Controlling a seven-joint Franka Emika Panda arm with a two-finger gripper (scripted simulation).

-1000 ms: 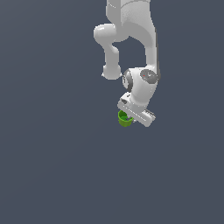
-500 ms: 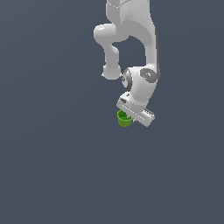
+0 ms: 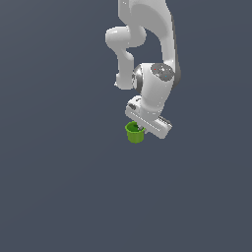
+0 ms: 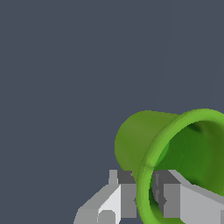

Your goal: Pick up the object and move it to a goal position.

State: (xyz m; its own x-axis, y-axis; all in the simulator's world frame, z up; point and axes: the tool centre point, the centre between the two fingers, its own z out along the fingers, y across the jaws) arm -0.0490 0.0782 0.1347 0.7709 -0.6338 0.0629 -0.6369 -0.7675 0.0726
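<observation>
The small bright green cup (image 3: 134, 133) hangs at the tip of the white arm, near the middle of the exterior view. My gripper (image 3: 140, 129) is shut on its thick rim. In the wrist view the cup (image 4: 131, 140) lies tilted with its mouth open toward the camera. One finger (image 4: 124, 192) presses on the outside of the rim and the other finger (image 4: 173, 194) reaches inside the cup. My gripper (image 4: 145, 194) pinches the wall between them. The lower part of the rim is cut off by the frame edge.
Only a plain dark grey surface shows around the arm and the cup in both views. No other objects, containers or edges are visible.
The gripper and the cup have shifted slightly toward the exterior view's left. The grip on the rim looks the same.
</observation>
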